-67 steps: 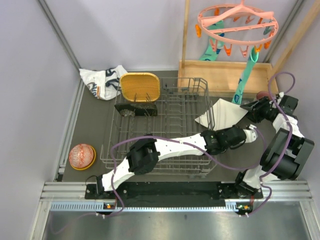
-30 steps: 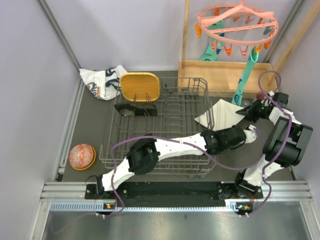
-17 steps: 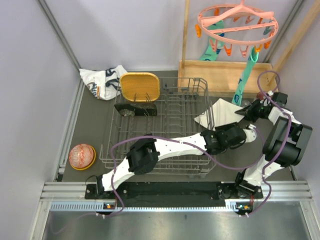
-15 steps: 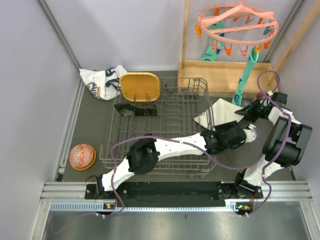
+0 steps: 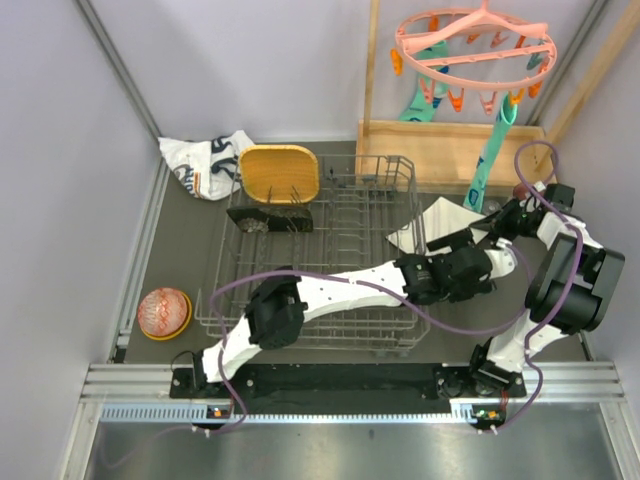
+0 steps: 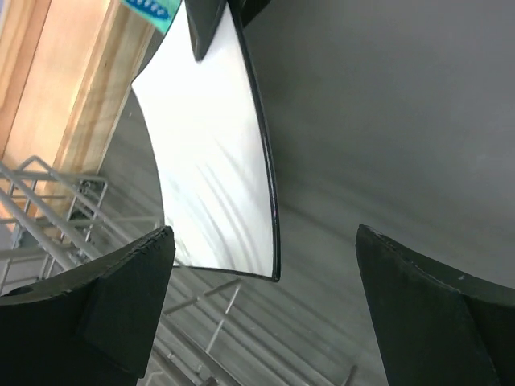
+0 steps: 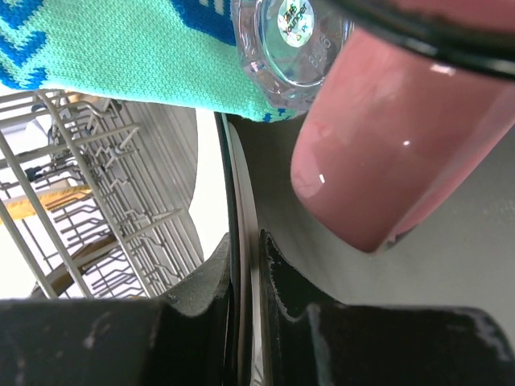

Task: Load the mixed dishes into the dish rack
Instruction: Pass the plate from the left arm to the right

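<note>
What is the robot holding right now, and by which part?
The right gripper pinches the pale plate by its rim; the left gripper is open, holding nothing.

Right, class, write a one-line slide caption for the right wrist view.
Right gripper pinching the edge of the pale plate beside the dish rack, pink cup close by.

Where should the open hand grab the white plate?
Likely its thin near rim, coming from the robot's side with the open left hand. The white plate stands tilted on edge with both faces free there, and the right hand pinches the far rim.
</note>
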`<move>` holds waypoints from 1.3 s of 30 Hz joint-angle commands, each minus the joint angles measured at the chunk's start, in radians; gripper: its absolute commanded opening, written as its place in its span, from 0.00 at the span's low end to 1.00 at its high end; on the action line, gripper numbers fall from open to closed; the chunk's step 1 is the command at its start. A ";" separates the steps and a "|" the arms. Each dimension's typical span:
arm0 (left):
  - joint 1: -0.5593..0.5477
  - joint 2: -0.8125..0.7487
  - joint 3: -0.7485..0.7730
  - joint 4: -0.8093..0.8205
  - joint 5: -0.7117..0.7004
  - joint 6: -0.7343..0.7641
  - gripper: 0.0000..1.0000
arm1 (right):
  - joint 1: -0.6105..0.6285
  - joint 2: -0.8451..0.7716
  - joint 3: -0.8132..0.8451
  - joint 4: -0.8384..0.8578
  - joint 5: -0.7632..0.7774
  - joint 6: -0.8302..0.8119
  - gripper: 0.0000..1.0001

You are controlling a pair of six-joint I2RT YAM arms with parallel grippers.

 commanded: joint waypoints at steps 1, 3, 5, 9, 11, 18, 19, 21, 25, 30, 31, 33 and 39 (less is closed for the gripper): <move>-0.004 -0.179 0.049 -0.005 -0.015 -0.049 0.98 | 0.012 -0.052 0.058 -0.001 -0.060 0.019 0.00; -0.002 -0.214 0.039 -0.012 -0.024 -0.063 0.98 | 0.012 -0.049 0.058 -0.001 -0.060 0.019 0.00; -0.004 -0.240 0.013 -0.004 -0.042 -0.071 0.98 | 0.011 -0.049 0.057 0.007 -0.063 0.021 0.00; -0.002 -0.288 -0.015 0.007 -0.077 -0.060 0.98 | 0.011 -0.044 0.055 0.012 -0.064 0.026 0.00; -0.004 -0.296 -0.012 0.005 -0.093 -0.059 0.98 | 0.011 -0.044 0.055 0.013 -0.066 0.027 0.00; 0.002 -0.372 0.049 -0.001 -0.137 -0.091 0.98 | 0.011 -0.078 0.054 0.025 -0.047 0.024 0.00; 0.002 -0.391 0.060 -0.001 -0.146 -0.109 0.98 | 0.011 -0.087 0.055 0.030 -0.046 0.022 0.00; 0.012 -0.463 0.056 -0.008 -0.166 -0.137 0.98 | 0.012 -0.131 0.061 0.044 -0.040 0.021 0.00; 0.041 -0.625 -0.056 -0.007 -0.176 -0.230 0.98 | 0.012 -0.222 0.089 0.035 0.019 -0.008 0.00; 0.094 -0.806 -0.158 -0.044 -0.191 -0.303 0.99 | 0.012 -0.300 0.145 0.004 0.059 -0.063 0.00; 0.099 -0.835 -0.164 -0.068 -0.212 -0.312 0.99 | 0.012 -0.320 0.152 -0.005 0.074 -0.068 0.00; 0.105 -0.866 -0.187 -0.076 -0.229 -0.316 0.99 | 0.012 -0.343 0.164 -0.007 0.079 -0.086 0.00; 0.114 -0.937 -0.214 -0.085 -0.266 -0.312 0.99 | 0.012 -0.423 0.210 -0.047 0.160 -0.163 0.00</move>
